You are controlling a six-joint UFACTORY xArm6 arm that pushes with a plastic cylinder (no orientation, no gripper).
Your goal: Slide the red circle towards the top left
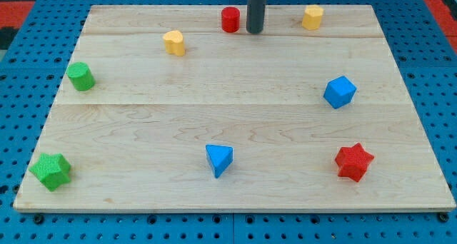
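Note:
The red circle (230, 19) is a short red cylinder near the board's top edge, a little left of the middle. My tip (255, 31) is the lower end of the dark rod and stands just to the right of the red circle, with a narrow gap between them. The top left part of the wooden board (121, 23) lies to the left of the red circle.
A yellow block (173, 42) lies left and below the red circle. Another yellow block (312, 17) is at the top right. A green cylinder (81, 76) is at the left edge, a green star-like block (51, 171) bottom left, a blue triangle (218, 159), a blue cube (340, 92), a red star (354, 162).

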